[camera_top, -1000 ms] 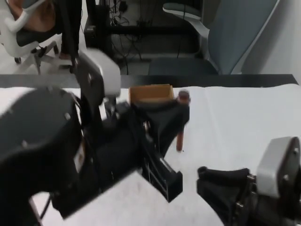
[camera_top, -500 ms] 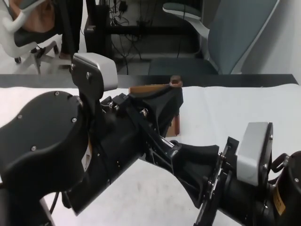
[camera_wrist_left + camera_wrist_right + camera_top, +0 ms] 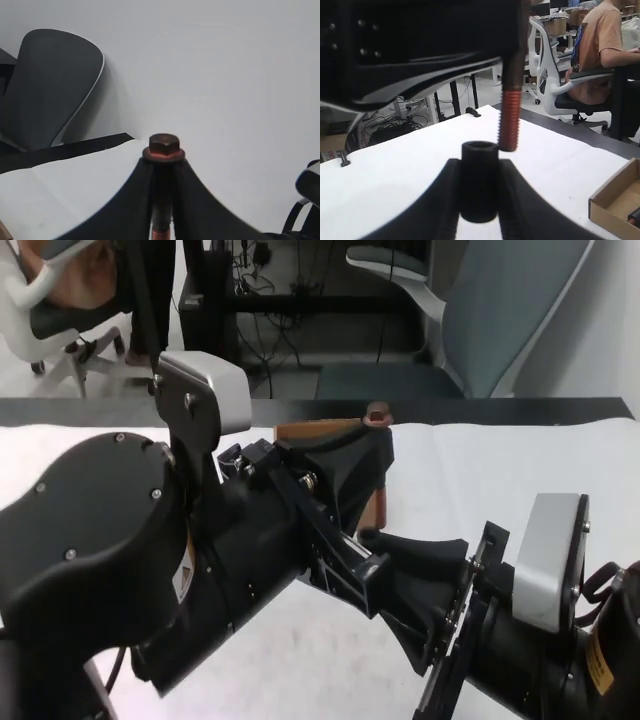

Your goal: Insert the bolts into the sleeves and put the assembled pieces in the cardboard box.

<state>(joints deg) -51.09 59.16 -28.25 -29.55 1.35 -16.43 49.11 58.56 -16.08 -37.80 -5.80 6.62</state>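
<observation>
My left gripper (image 3: 162,167) is shut on a copper-coloured bolt (image 3: 164,146) just under its hex head, holding it upright with the threaded end down. In the high view that bolt (image 3: 380,508) hangs in the left gripper (image 3: 372,468) in front of the cardboard box (image 3: 312,429). My right gripper (image 3: 480,167) is shut on a black sleeve (image 3: 480,186), upright with its opening up. The bolt's threaded tip (image 3: 509,125) hangs just above the sleeve's rim, slightly off to one side. In the high view the right gripper (image 3: 392,543) sits right below the bolt.
A white cloth (image 3: 520,480) covers the bench. The open cardboard box (image 3: 619,199) stands on it with a dark piece (image 3: 634,216) inside. Office chairs (image 3: 500,320) stand beyond the bench's dark far edge. The left arm's bulk (image 3: 120,560) takes up the near left.
The right arm has come up and in from the lower right, bringing its gripper under the bolt. The left gripper lifted the bolt slightly and has since held nearly still.
</observation>
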